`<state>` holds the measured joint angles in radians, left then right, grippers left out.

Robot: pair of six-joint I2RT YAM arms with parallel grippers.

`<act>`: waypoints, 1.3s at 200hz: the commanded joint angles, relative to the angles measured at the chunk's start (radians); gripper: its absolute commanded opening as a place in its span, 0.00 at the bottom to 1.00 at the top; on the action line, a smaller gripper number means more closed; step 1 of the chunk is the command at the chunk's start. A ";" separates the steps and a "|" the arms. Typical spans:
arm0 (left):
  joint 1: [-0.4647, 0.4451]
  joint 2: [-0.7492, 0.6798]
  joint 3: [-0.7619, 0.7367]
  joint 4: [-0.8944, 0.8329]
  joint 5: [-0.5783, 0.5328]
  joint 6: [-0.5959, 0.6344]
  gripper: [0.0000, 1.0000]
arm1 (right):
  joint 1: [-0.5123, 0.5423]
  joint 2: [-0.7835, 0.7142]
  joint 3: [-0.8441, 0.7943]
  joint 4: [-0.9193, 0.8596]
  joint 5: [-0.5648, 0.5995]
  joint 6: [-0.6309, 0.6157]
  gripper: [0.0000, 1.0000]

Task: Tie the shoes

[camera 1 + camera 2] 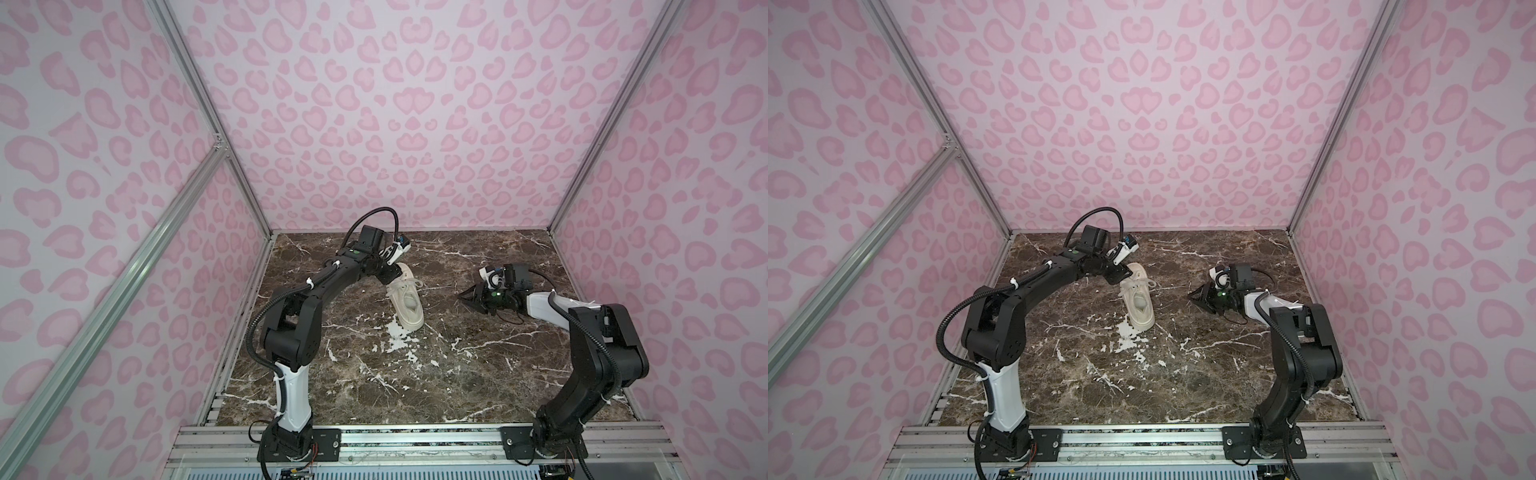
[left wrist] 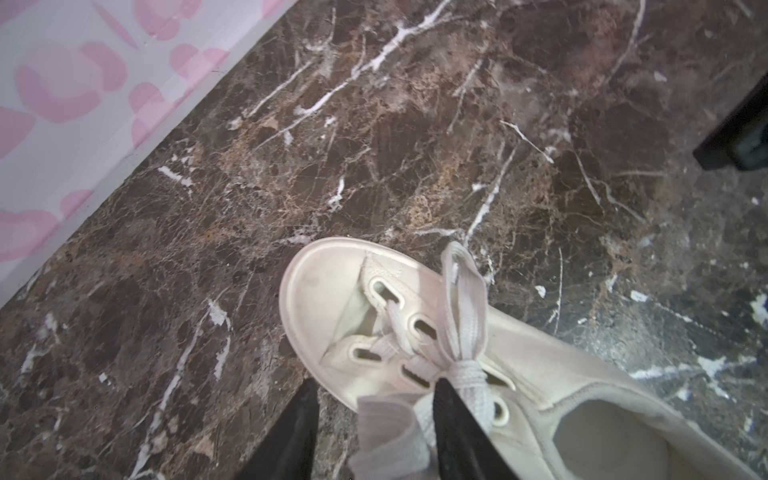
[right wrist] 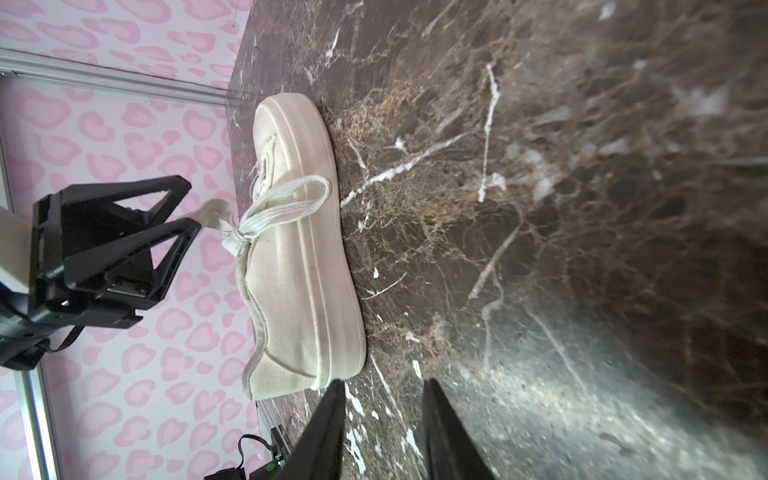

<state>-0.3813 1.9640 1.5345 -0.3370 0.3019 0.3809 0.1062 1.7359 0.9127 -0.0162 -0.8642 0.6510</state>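
Pink leopard-print walls (image 1: 415,104) enclose the marble tabletop (image 1: 457,374). At the fingertips of the left hand (image 2: 376,384) lies the sneaker (image 1: 409,305), its bow (image 3: 266,208) knotted. That hand is half spread with one loop loose between its fingers, likely to avoid tugging the knot. Well apart hovers the right hand (image 3: 385,382), parted and empty.

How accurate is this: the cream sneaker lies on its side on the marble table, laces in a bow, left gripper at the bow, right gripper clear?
One error: the sneaker stands upright on its sole, flat on the marble table, as the right wrist view shows. The bow, the left gripper at it and the right gripper clear are correct.
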 commanded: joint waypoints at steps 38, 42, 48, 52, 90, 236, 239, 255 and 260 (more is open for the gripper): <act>0.155 -0.030 -0.112 0.228 0.224 -0.520 0.59 | 0.056 0.042 0.076 -0.063 0.022 -0.024 0.39; 0.159 -0.022 -0.110 0.226 0.233 -0.552 0.59 | 0.060 0.045 0.082 -0.066 0.023 -0.022 0.39; 0.167 -0.011 -0.106 0.220 0.247 -0.607 0.61 | 0.067 0.049 0.093 -0.074 0.022 -0.024 0.39; 0.173 0.000 -0.099 0.211 0.255 -0.643 0.63 | 0.070 0.052 0.102 -0.081 0.024 -0.027 0.39; 0.190 0.083 -0.087 0.234 0.347 -0.824 0.97 | 0.086 0.074 0.155 -0.128 0.025 -0.057 0.39; 0.076 0.271 0.081 0.178 0.491 -0.868 0.97 | 0.073 0.019 0.086 -0.107 0.055 -0.044 0.37; 0.071 0.273 0.081 0.182 0.490 -0.871 0.97 | 0.072 0.016 0.082 -0.107 0.056 -0.044 0.37; 0.050 0.273 0.076 0.197 0.492 -0.881 0.97 | 0.068 -0.002 0.064 -0.109 0.057 -0.051 0.37; 0.043 0.272 0.075 0.200 0.490 -0.884 0.97 | 0.068 -0.006 0.059 -0.111 0.057 -0.052 0.37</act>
<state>-0.3164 2.2311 1.6024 -0.1436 0.7612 -0.4923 0.1768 1.7481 0.9936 -0.1379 -0.8181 0.6094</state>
